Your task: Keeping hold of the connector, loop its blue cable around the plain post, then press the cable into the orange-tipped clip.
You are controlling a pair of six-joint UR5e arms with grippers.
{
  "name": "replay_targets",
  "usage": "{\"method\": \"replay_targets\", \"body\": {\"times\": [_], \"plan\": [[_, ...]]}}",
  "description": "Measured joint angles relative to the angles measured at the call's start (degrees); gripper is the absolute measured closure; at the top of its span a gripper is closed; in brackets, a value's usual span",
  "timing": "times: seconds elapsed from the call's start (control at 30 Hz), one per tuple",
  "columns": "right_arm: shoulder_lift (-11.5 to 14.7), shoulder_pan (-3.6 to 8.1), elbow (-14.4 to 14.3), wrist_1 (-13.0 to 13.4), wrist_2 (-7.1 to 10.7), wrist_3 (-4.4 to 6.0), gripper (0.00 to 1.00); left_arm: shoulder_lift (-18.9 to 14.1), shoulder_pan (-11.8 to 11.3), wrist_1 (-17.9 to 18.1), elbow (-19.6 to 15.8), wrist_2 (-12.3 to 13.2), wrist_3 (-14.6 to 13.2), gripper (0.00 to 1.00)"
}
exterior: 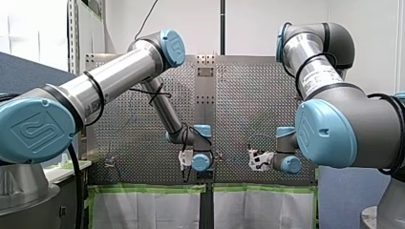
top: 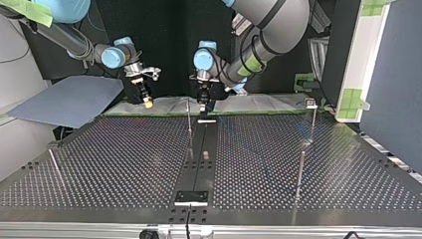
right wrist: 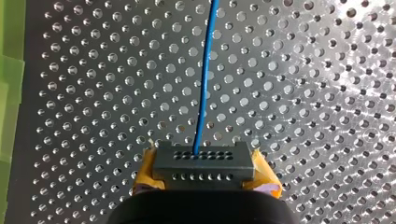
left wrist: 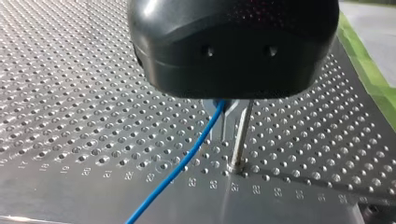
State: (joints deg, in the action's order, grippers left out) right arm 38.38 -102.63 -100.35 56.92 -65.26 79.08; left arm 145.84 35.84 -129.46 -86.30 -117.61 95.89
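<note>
In the right wrist view my right gripper (right wrist: 203, 176), with yellow pads, is shut on a dark grey connector (right wrist: 204, 161). The blue cable (right wrist: 205, 70) leaves the connector's face and runs straight ahead over the perforated plate. In the left wrist view the same cable (left wrist: 187, 158) comes out from under the black body of my left gripper (left wrist: 224, 109), which is shut on it. A plain metal post (left wrist: 240, 140) stands just beside the fingertips (left wrist: 223, 126). In the top view my left gripper (top: 204, 105) hangs at the far middle, and my right gripper (top: 146, 99) is to its left.
Thin upright posts rise from the perforated table (top: 124, 164): one in the middle (top: 189, 124), one at the top view's right (top: 300, 172) and one at its left (top: 53, 167). A small-headed stand (top: 310, 103) is at the far right. Green tape (exterior: 148, 188) edges the table.
</note>
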Motion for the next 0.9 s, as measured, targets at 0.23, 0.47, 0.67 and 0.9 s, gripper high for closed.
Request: {"method": "replay_targets", "body": {"times": [0.23,0.47,0.67,0.9], "plan": [[0.0,-0.09,0.1,0.4,0.05,0.42,1.00,0.3,-0.8,0.1,0.2,1.3,2.8,0.99],[0.0,-0.14,0.3,0.5,0.03,0.83,1.00,2.1,-2.3,-0.1,0.8,3.5,5.2,0.99],[0.0,-0.31,1.4,-0.1,-0.13,1.13,1.00,4.0,-3.4,-0.9,2.2,4.8,6.5,0.99],[-0.1,-0.09,2.3,-1.0,-0.22,1.43,1.00,4.5,-4.4,-1.4,3.3,6.4,7.6,0.99]]}}
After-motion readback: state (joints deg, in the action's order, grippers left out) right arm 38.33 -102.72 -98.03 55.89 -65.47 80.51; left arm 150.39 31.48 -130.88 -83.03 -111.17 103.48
